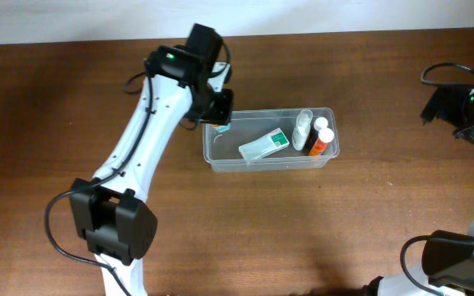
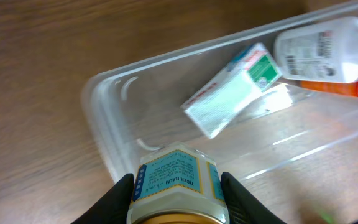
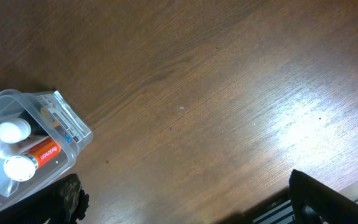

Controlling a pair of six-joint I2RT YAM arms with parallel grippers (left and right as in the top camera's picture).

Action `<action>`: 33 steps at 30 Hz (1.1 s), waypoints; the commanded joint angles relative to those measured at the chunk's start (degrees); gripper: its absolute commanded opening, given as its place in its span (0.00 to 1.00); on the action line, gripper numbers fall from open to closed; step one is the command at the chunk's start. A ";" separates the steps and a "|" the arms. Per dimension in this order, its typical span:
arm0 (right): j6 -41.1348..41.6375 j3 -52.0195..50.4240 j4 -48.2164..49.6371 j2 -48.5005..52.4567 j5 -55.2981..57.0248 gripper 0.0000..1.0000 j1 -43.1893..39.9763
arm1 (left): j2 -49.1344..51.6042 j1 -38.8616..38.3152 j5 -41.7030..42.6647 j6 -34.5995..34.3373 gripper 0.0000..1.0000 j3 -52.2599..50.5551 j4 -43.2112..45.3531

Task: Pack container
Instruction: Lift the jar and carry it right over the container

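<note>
Left wrist view: left pincer (image 2: 178,199) clamped on a small blue-labelled jar (image 2: 176,177), poised at the bare end of the container (image 2: 98,106), which sits mid-tabletop (image 3: 229,93). The jar is best carried clear inside the end wall, lowered straight down and let go low. Clearances: rim just beside the jar, white-and-green box (image 2: 235,87) near, white bottle (image 2: 322,46) at the far end; right pincer (image 3: 191,205) spread wide, empty, well apart.

Overhead top-down; left wrist near container (image 1: 220,156), right wrist far.
</note>
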 commanded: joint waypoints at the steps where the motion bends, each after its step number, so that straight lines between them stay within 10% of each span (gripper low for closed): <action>1: 0.50 0.07 0.02 -1.27 0.07 0.98 -0.17 | -2.60 -2.10 0.94 -0.76 0.33 1.27 0.83; 33: 0.52 0.04 0.02 -1.27 0.07 0.98 -0.17 | 6.36 -5.14 -2.78 -1.64 0.33 0.87 0.55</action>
